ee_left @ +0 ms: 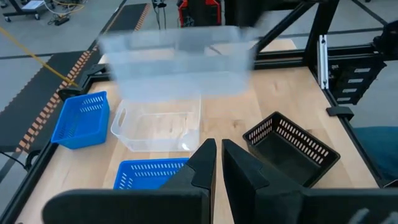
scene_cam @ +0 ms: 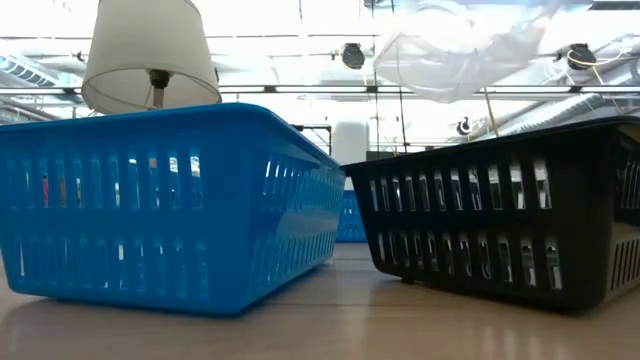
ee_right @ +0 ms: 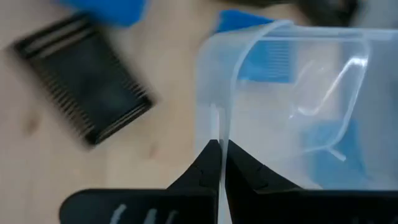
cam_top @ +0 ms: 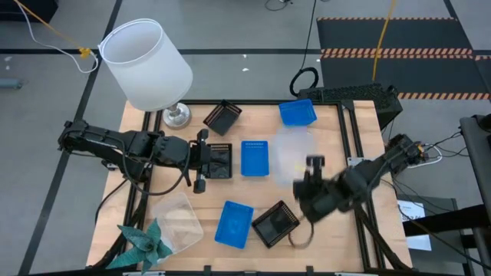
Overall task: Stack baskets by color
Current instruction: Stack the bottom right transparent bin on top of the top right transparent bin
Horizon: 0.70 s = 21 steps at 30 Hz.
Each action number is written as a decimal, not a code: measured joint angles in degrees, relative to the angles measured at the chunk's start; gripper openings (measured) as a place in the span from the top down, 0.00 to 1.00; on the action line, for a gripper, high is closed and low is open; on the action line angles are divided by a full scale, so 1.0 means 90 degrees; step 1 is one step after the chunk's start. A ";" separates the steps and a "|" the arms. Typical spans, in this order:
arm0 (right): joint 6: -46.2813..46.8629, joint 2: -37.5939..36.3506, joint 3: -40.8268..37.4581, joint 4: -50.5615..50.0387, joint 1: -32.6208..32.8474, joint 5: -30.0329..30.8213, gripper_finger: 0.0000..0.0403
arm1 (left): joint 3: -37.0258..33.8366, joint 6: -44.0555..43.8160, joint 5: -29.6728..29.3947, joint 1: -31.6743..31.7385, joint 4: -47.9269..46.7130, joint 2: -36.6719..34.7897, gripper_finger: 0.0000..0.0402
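My right gripper [ee_right: 221, 149] is shut on a clear basket [ee_left: 177, 59] that hangs blurred in the air over the table's middle right, and also shows high in the low view [scene_cam: 450, 50]. A second clear basket [ee_left: 158, 127] rests on its bottom below it, and a third [cam_top: 180, 222] lies near the front left. My left gripper [ee_left: 218, 155] hovers shut over a black basket [cam_top: 220, 161] at centre left, with nothing between its fingers. Other black baskets [cam_top: 222, 116] [cam_top: 276, 224] and three blue ones [cam_top: 298, 113] [cam_top: 255, 157] [cam_top: 234, 224] lie scattered on the table. My right gripper pinches one side wall of the clear basket at its rim [ee_right: 225, 124], one finger inside the basket and one outside. The fingers slant down onto it from the table's right side. The basket is lifted clear of the table.
A white lampshade [cam_top: 146, 61] stands at the table's far left corner, and a teal paper ornament [cam_top: 142, 244] at the near left corner. In the low view a blue basket [scene_cam: 170, 210] and a black one [scene_cam: 500, 220] fill the foreground. Bare wood shows between the baskets.
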 joint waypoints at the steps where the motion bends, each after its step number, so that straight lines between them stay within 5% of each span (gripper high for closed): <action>1: 0.0284 -0.0082 -0.0057 -0.0004 -0.0116 0.0200 1.00 | 0.0000 -0.0002 0.0000 -0.0006 0.0000 0.0002 0.92; 6: 0.0632 -0.0345 -0.0658 0.0060 -0.0368 0.0744 1.00 | 0.0000 0.0017 0.0000 -0.0065 0.0005 0.0002 0.92; 21: -0.0413 -0.0668 -0.3112 0.1310 -0.0507 0.0685 1.00 | -0.0007 0.0034 -0.0005 -0.0090 0.0046 0.0143 0.92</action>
